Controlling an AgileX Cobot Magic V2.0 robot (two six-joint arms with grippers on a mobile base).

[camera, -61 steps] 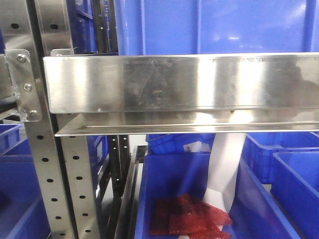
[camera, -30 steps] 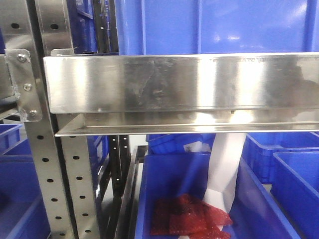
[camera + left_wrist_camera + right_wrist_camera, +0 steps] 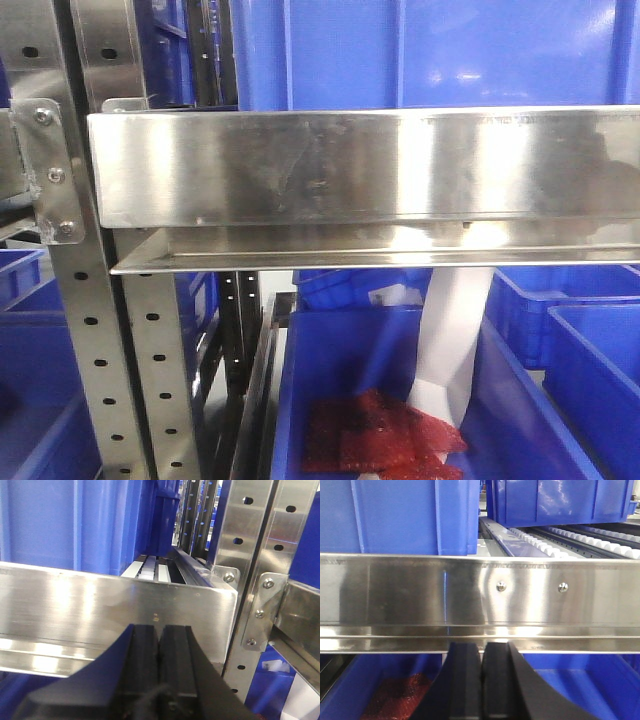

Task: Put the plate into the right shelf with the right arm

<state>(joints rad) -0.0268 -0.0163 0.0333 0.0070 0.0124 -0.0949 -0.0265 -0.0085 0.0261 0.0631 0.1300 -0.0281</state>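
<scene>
The plate is out of view in every frame. The right shelf shows as a shiny steel front rail (image 3: 360, 165) with perforated posts (image 3: 90, 350) and blue bins; the same rail (image 3: 480, 595) fills the right wrist view. My right gripper (image 3: 481, 647) is shut with nothing between its fingers, pointing at the rail's lower edge. In the left wrist view my left gripper (image 3: 159, 630) is also shut and empty, close in front of a steel rail (image 3: 115, 615) beside a perforated post (image 3: 245, 580).
A blue bin (image 3: 400, 400) below the rail holds a red mesh bag (image 3: 380, 435) and a white sheet (image 3: 450, 340). Large blue bins (image 3: 395, 515) stand on the roller shelf above. More blue bins (image 3: 590, 350) sit at the lower right.
</scene>
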